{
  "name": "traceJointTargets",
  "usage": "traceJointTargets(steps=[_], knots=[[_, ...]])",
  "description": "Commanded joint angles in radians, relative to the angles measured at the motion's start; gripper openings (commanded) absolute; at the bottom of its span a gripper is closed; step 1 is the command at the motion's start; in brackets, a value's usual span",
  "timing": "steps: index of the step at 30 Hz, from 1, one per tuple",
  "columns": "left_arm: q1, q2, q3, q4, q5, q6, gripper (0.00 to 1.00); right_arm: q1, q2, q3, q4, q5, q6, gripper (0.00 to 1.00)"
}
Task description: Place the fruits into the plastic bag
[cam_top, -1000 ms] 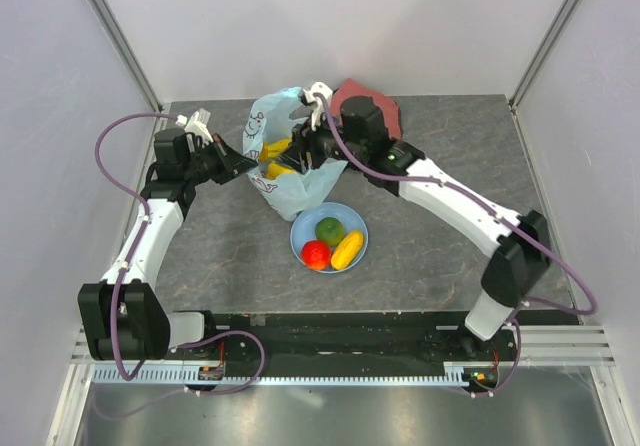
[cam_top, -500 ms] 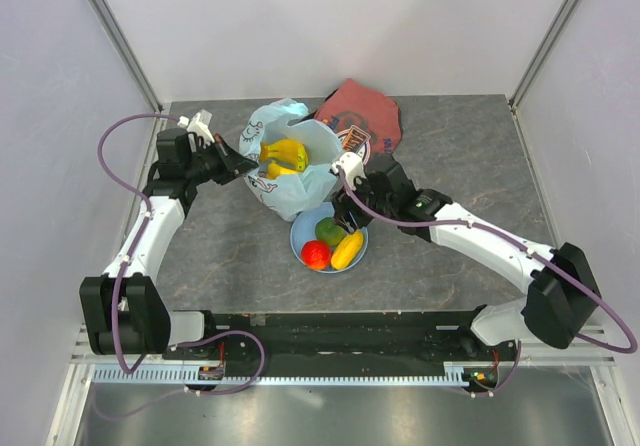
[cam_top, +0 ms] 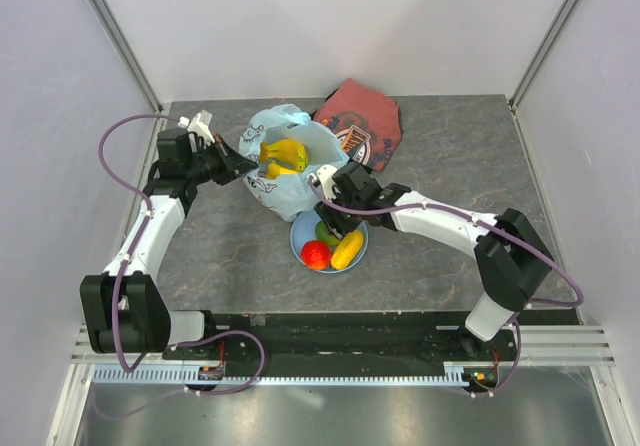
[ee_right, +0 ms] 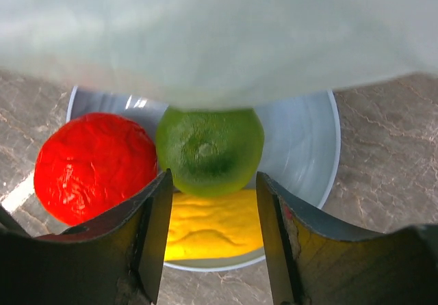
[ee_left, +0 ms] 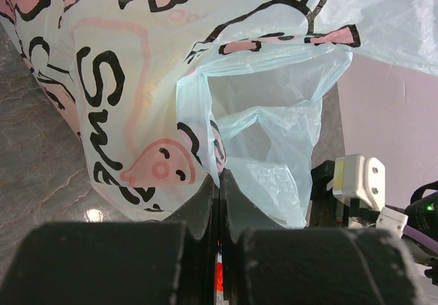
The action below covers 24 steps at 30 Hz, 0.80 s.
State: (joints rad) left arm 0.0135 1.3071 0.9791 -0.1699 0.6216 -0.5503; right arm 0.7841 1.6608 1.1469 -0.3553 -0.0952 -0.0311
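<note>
The light-blue plastic bag (cam_top: 292,188) lies mid-table with its mouth open, and the yellow bananas (cam_top: 283,154) rest inside it. My left gripper (cam_top: 243,166) is shut on the bag's rim; in the left wrist view the gripper (ee_left: 220,178) pinches the thin film of the bag (ee_left: 123,79). My right gripper (cam_top: 335,218) is open just above the plate (cam_top: 359,240). In the right wrist view this gripper (ee_right: 213,182) has a finger on each side of the green fruit (ee_right: 209,149). The red fruit (ee_right: 94,165) is left of it, the yellow oblong fruit (ee_right: 212,223) below. The bag's underside (ee_right: 219,38) hangs over the plate (ee_right: 308,148).
A folded dark-red printed cloth (cam_top: 358,126) lies behind the bag at the back of the table. Grey walls close in the table on the left, right and back. The plate sits right against the bag's near side.
My right gripper has come away from the bag's mouth, leaving the bananas inside, and has swung down over the plate. The left arm has held still.
</note>
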Motion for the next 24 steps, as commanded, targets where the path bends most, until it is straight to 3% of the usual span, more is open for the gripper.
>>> traceJointTargets(steps=[1,18,20,24], knots=[[-0.001,-0.04,0.018,0.006,-0.02,0.004,0.02,0.009,0.027,0.086,-0.01,0.037,0.003,0.6],[-0.003,-0.028,0.018,0.001,-0.014,0.009,0.02,0.078,0.105,0.132,-0.025,0.117,-0.053,0.67],[-0.003,-0.026,0.02,0.001,-0.014,0.009,0.01,0.081,0.114,0.139,-0.028,0.12,-0.059,0.75],[-0.001,-0.022,0.023,0.003,-0.013,0.009,0.01,0.084,0.134,0.137,-0.031,0.138,-0.07,0.77]])
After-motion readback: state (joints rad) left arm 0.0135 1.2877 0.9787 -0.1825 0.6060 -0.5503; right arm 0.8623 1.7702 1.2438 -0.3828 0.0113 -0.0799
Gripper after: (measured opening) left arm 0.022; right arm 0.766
